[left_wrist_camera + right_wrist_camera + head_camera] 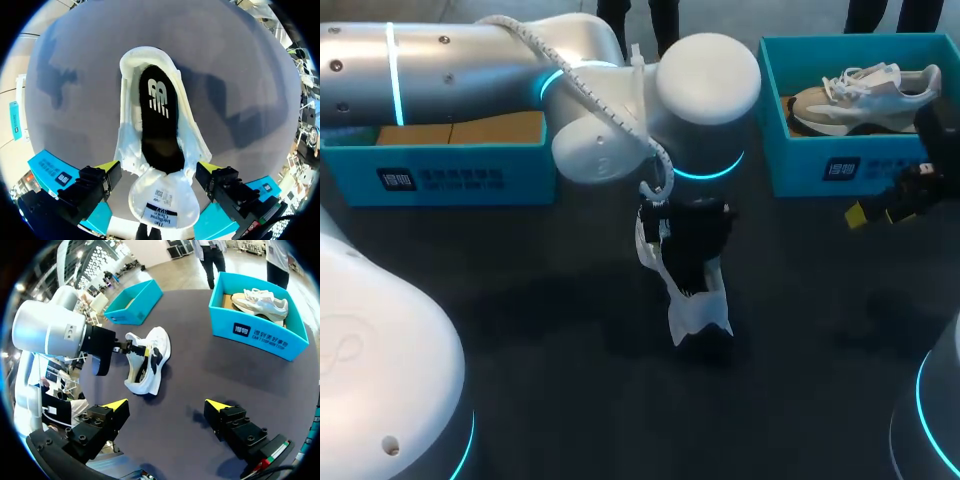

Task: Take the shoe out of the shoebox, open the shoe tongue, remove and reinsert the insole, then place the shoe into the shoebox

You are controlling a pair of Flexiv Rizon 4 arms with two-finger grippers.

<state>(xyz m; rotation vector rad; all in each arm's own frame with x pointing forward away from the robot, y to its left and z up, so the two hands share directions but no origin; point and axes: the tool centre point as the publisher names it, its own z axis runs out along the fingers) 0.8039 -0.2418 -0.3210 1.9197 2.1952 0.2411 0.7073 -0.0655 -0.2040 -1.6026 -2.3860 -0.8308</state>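
Closest to the left wrist camera, the left gripper [158,165] hangs over the forefoot of a white sneaker [186,122]. Its claw is spread wide, one yellow tip beside each flank of the shoe, and neither clearly presses on it. Between the tips the tongue [161,200] is folded out over the toe, label side up. Ahead of the gripper, the opened sneaker shows its black insole [157,125] lying inside, logo toward the heel. The sneaker sits near the middle of the dark table [240,75], outside both boxes. The left arm [470,60] reaches over it from the left. At the table's far left stands a teal shoebox [460,178]. A second teal shoebox [840,168] at the far right holds another sneaker [865,95]. The right gripper [166,406] hovers just in front of that box, well apart from the white sneaker, claw spread with bare table between the tips.
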